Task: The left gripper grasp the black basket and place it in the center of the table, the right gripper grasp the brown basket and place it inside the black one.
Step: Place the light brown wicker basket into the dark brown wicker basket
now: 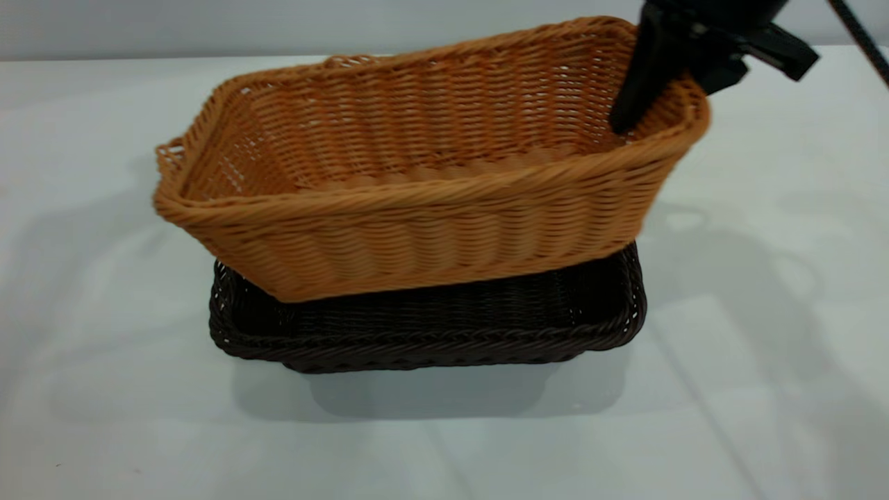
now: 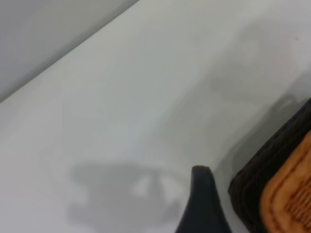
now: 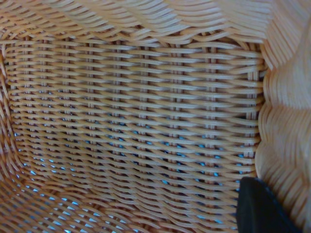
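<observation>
The brown basket (image 1: 417, 229) hangs tilted over the black basket (image 1: 430, 333), its right end raised and its lower left end dipping into the black one. My right gripper (image 1: 656, 104) is shut on the brown basket's right end wall, with one finger inside and the other hidden behind the rim. The right wrist view shows the brown basket's woven floor (image 3: 136, 111) and one fingertip (image 3: 262, 208) against the wall. The black basket rests flat on the table (image 1: 104, 389). My left gripper (image 2: 201, 208) is high above the black basket's corner (image 2: 262, 179), apart from it. The brown rim (image 2: 291, 194) shows there too.
Bare pale tabletop (image 2: 121, 97) lies all around the baskets, with its far edge against a grey wall (image 1: 208, 28). A black cable (image 1: 861, 35) runs down at the top right.
</observation>
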